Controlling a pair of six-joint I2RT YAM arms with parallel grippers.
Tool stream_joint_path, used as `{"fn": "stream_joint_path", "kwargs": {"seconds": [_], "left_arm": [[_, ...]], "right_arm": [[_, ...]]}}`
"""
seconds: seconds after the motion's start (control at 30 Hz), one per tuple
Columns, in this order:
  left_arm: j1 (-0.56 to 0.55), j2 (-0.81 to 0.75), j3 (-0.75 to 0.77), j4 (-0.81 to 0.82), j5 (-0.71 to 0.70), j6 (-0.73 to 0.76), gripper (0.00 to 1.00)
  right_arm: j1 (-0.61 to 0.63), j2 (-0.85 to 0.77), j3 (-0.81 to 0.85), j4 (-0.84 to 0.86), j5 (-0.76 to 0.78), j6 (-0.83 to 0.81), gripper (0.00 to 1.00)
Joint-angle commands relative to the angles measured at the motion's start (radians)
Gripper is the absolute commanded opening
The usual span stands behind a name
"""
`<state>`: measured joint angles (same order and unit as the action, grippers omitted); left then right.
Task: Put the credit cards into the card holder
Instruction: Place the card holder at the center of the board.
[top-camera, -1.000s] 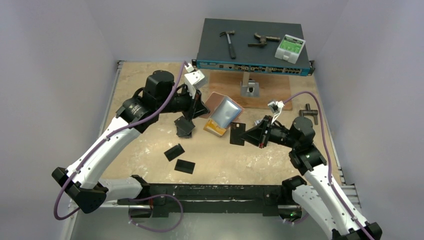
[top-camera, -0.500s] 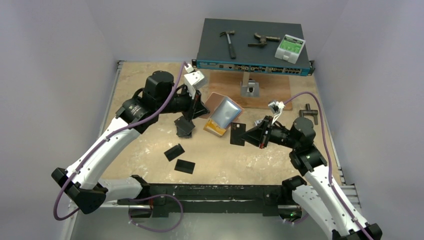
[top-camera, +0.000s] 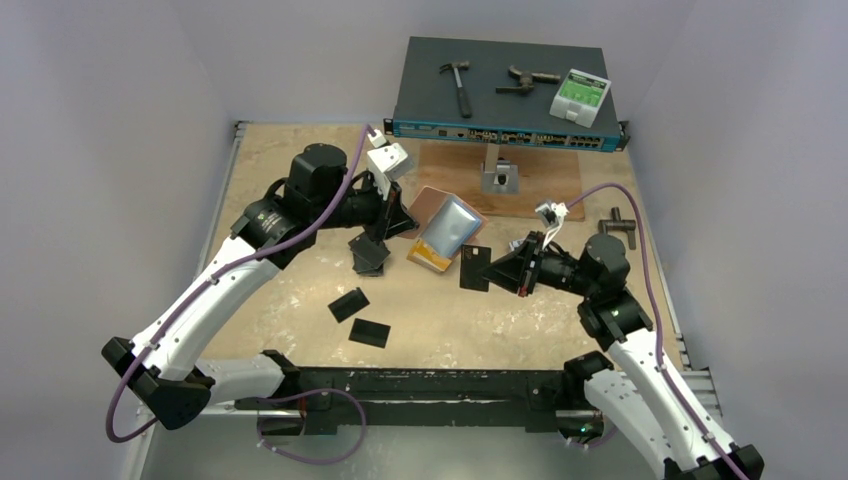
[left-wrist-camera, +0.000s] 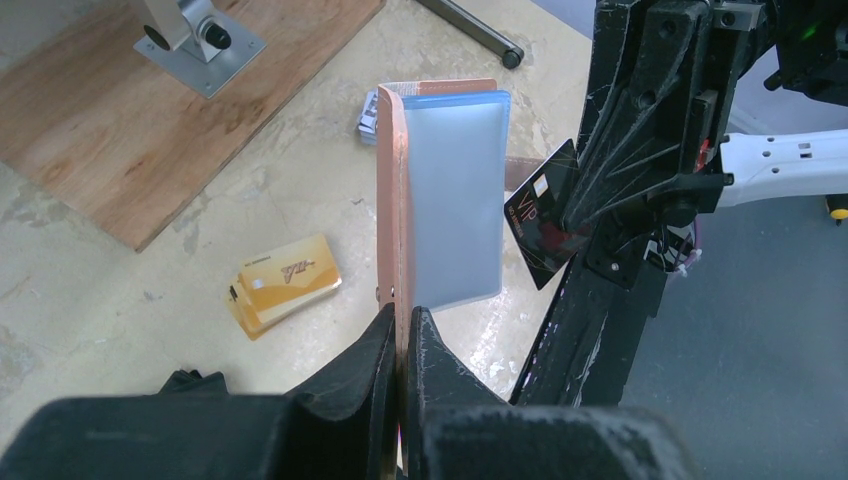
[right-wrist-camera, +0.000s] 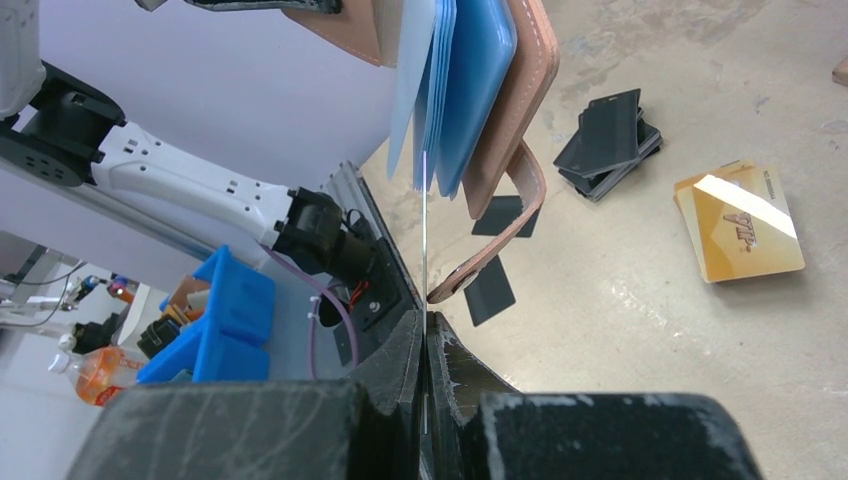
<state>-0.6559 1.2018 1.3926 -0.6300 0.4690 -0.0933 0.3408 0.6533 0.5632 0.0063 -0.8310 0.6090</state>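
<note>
Right end effector (top-camera: 491, 270) gripping one card (top-camera: 472, 266)

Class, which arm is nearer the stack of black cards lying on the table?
Left. The left arm, holding the card holder, is right beside the black card stack; the right arm is beyond the holder.

Counted: one card holder (top-camera: 447, 228), one orange-gold card stack (top-camera: 430, 258), one black card stack (top-camera: 368, 255), two loose black cards (top-camera: 348, 304), one gripped black card (top-camera: 474, 268), two hammers (top-camera: 458, 85), one network switch (top-camera: 425, 95).
</note>
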Motion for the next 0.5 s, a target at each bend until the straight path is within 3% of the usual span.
{"fn": "stream_joint_path", "kwargs": {"seconds": [0.0,0.47], "left_arm": [[0.001,-0.026,-0.003,0.053,0.016,-0.013,0.00],[0.001,-0.031,-0.013,0.056,0.022,-0.020,0.00]], "right_arm": [[-0.001,-0.015,-0.013,0.024,-0.017,-0.006,0.00],[-0.002,0.013,-0.007,0.059,-0.029,0.003,0.00]]}}
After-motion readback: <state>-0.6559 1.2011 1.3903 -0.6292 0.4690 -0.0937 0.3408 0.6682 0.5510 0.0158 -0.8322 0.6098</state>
